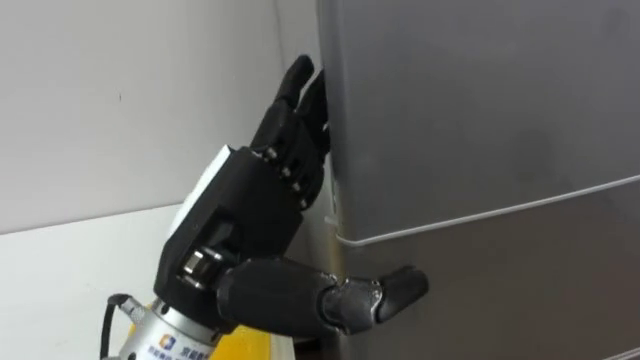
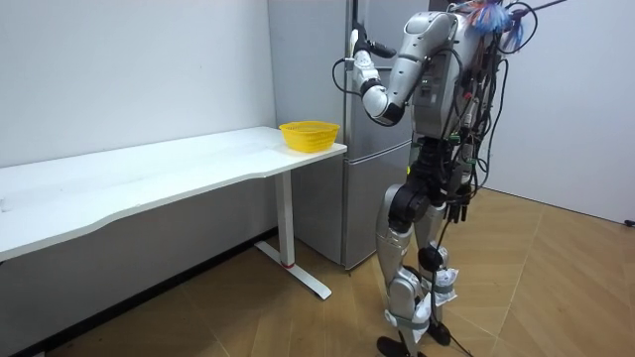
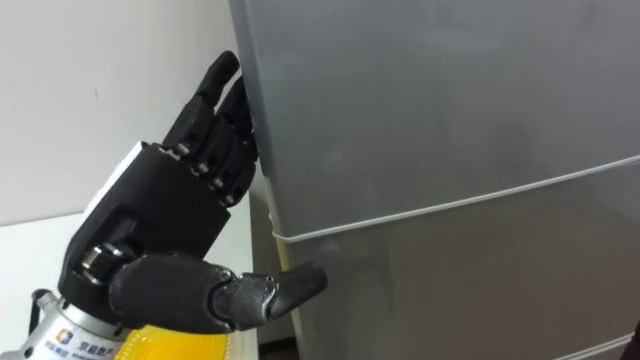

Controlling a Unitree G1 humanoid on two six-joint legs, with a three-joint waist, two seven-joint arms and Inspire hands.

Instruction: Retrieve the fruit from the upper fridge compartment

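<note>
A grey fridge stands right in front of me with its upper door shut; a thin seam divides it from the lower door. My left hand is raised at the upper door's left edge. Its fingers stretch nearly straight along that edge, with the tips against the door's side. The thumb sticks out in the air in front of the door. Nothing is held. In the room view I stand upright facing the fridge, with the left hand up at its left edge.
A long white table runs along the wall to the left of the fridge. A yellow bowl-shaped basket sits at the table's end nearest the fridge, just below my left wrist. Open wooden floor lies behind me.
</note>
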